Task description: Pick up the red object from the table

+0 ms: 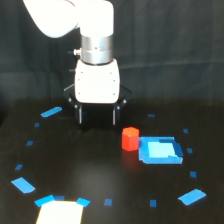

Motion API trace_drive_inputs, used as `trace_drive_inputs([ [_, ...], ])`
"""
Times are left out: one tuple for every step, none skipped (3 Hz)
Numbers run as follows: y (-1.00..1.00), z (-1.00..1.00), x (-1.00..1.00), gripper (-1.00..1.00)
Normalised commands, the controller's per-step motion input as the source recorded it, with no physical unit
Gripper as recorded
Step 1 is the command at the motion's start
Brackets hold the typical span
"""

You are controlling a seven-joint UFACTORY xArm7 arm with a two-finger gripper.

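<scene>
The red object (130, 138) is a small faceted red-orange block standing on the black table (90, 170), right of centre in the exterior view. It touches the left edge of a flat blue square patch (160, 150). My gripper (96, 116) hangs from the white arm above and to the left of the block, clear of it. Its two dark fingers (79, 115) point down and stand apart, with nothing between them, so it is open.
Small blue tape marks (51, 112) ring the table, with larger ones at the front left (23, 185) and front right (192, 196). A bright white patch (60, 212) sits at the front edge. A dark curtain hangs behind.
</scene>
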Motion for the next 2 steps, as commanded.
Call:
trace_drive_inputs([
  [-0.36,-0.57,-0.23,0.36],
  [-0.15,-0.55,1.0,1.0],
])
